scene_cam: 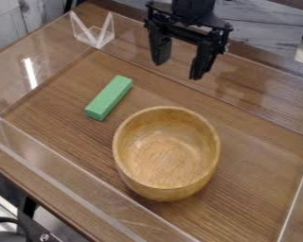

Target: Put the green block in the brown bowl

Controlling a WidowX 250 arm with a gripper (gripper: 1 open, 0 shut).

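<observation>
The green block (109, 97) lies flat on the brown wooden table (256, 104). It sits at about ten o'clock from the brown bowl (167, 151), close to it but not touching. One short end of the block points to one o'clock and the other to seven o'clock.

The brown bowl is big and round, and you can see wood lines inside it. It sits low in the middle of the view, and there is nothing inside it.

The black end effector (177, 60) hangs at the top of the view, at about twelve o'clock from the bowl. It points down. Its two fingers are spread apart, and nothing is between them. It is not touching the block or the bowl. The block is at about eight o'clock from it.

A small see-through plastic stand (94, 29) is in the far corner, at about eleven o'clock from the block. Clear low walls (53, 161) run around the table.
</observation>
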